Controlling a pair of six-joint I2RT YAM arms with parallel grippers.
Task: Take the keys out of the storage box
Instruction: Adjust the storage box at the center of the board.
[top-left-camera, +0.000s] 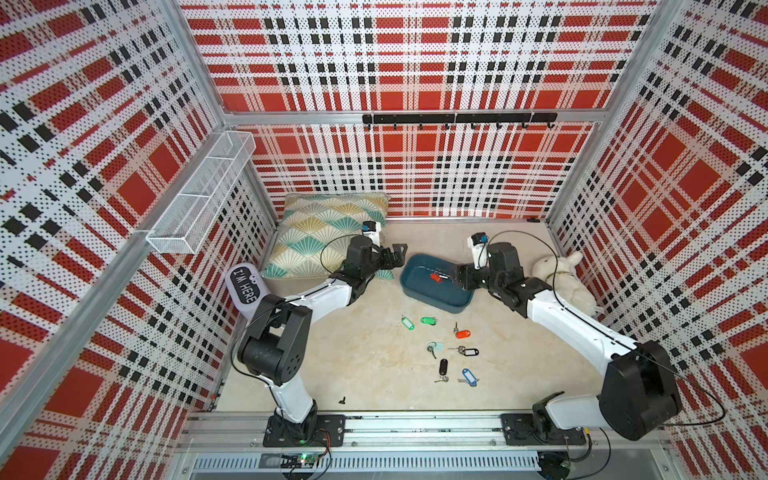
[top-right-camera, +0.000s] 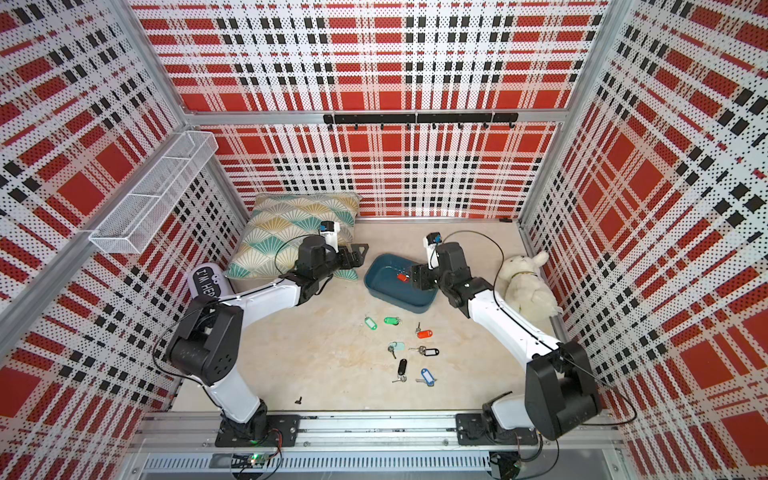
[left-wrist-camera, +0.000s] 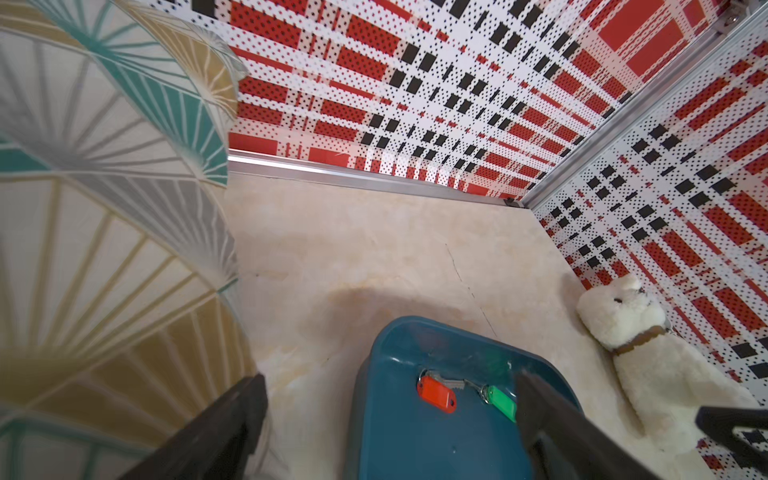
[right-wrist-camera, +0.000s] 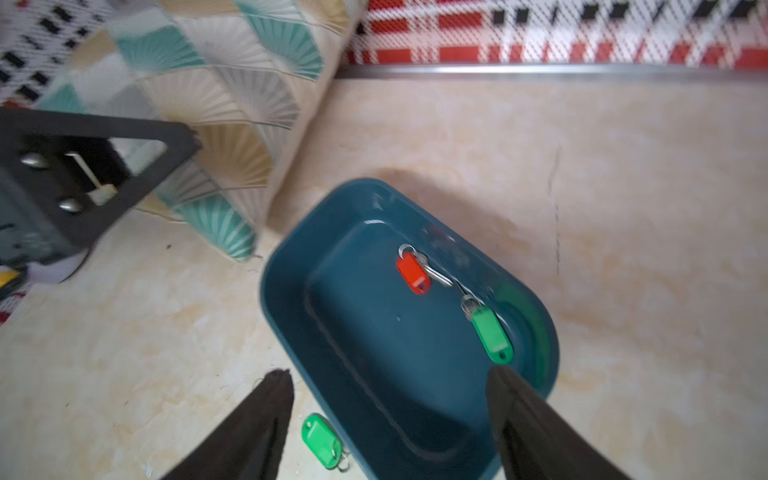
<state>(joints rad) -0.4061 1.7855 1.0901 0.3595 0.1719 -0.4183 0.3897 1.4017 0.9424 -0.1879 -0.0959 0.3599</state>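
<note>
Right wrist view: right jaws wide and empty, green-tagged key (right-wrist-camera: 490, 332) just beyond one tip, inside the storage box (right-wrist-camera: 284, 286).

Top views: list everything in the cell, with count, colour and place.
storage box: one, dark teal, mid-table
keys in the box: two, red tag and green tag
keys on the table: seven; two green, red, pale, two black, blue; scattered before the box
cushion: one, teal-gold fans, back left
plush toy: one, white, right wall
wire basket: one, white, left wall
hook rail: one, black, back wall
"I'M HERE" sign: one, lilac-black, left wall
left end effector: open, between cushion and box
right end effector: open, over the box
</note>
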